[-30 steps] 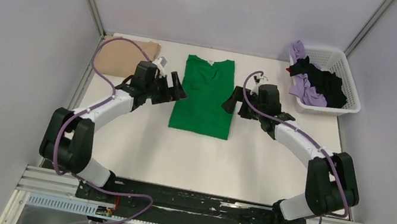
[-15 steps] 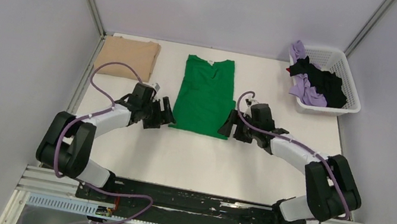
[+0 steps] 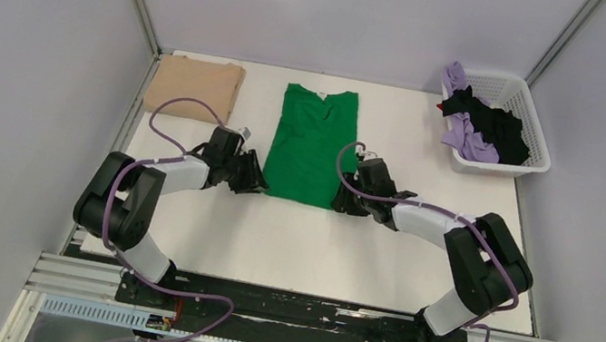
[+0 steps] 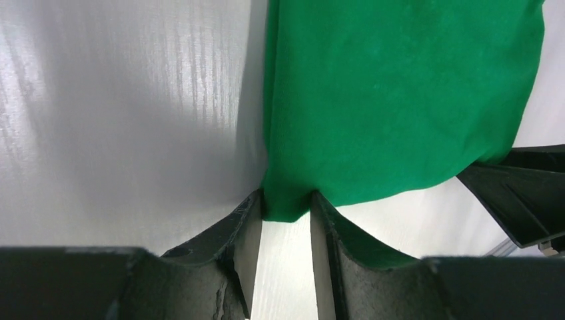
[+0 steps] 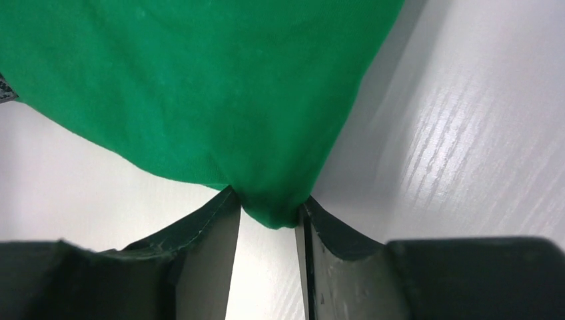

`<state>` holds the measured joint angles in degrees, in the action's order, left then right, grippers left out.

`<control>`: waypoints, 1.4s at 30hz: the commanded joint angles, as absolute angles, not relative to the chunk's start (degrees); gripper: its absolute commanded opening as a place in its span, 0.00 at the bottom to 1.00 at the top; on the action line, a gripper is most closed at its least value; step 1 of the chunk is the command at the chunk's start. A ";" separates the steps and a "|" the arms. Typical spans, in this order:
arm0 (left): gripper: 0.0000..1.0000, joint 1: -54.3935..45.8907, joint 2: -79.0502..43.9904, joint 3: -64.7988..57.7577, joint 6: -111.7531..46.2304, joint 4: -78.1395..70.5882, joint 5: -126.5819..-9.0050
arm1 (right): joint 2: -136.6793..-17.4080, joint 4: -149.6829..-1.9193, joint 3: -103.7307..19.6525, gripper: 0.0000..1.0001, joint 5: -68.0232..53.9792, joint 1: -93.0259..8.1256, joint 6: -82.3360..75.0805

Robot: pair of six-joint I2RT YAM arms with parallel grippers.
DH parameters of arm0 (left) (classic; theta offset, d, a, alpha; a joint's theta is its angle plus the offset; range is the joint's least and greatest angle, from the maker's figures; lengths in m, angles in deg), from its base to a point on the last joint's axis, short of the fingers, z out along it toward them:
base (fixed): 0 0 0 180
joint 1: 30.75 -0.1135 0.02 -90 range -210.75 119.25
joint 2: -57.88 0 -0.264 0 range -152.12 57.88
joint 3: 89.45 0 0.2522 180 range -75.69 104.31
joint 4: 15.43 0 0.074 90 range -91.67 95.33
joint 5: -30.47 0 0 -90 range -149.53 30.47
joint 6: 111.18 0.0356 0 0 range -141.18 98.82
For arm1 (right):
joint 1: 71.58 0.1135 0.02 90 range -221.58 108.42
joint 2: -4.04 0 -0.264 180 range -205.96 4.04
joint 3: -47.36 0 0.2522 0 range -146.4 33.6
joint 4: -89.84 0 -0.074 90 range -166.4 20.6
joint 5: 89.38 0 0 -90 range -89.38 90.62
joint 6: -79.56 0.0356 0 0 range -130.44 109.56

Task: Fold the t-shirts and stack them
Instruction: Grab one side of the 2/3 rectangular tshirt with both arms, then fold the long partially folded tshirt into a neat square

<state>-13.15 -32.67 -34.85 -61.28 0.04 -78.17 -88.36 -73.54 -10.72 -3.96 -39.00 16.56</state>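
Seen from above, the left gripper (image 3: 255,183) and right gripper (image 3: 342,201) are dark lumps at the hem, jaws hard to make out. The wrist cameras cut off all but the near corners of the green t-shirt (image 3: 315,143). There the left pinches the 7 o'clock corner and the right the 5 o'clock one. The shirt lies flat on the table (image 3: 288,242), its long axis running 12 to 6, collar at 12. A tan t-shirt (image 3: 196,87) sits folded at 10 o'clock, and lilac and black tees (image 3: 482,133) are heaped in the basket (image 3: 536,116) at 2 o'clock, their shapes unclear
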 commanded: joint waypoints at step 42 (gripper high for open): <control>0.00 -5.28 12.22 -36.74 -69.45 17.53 -60.06 | -66.50 -68.01 -16.75 0.00 -40.00 -45.91 20.47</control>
<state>-5.01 13.80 -39.90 -67.94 18.82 -66.45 -64.23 -61.74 -16.45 -31.70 -43.22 17.90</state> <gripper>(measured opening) 0.017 0.030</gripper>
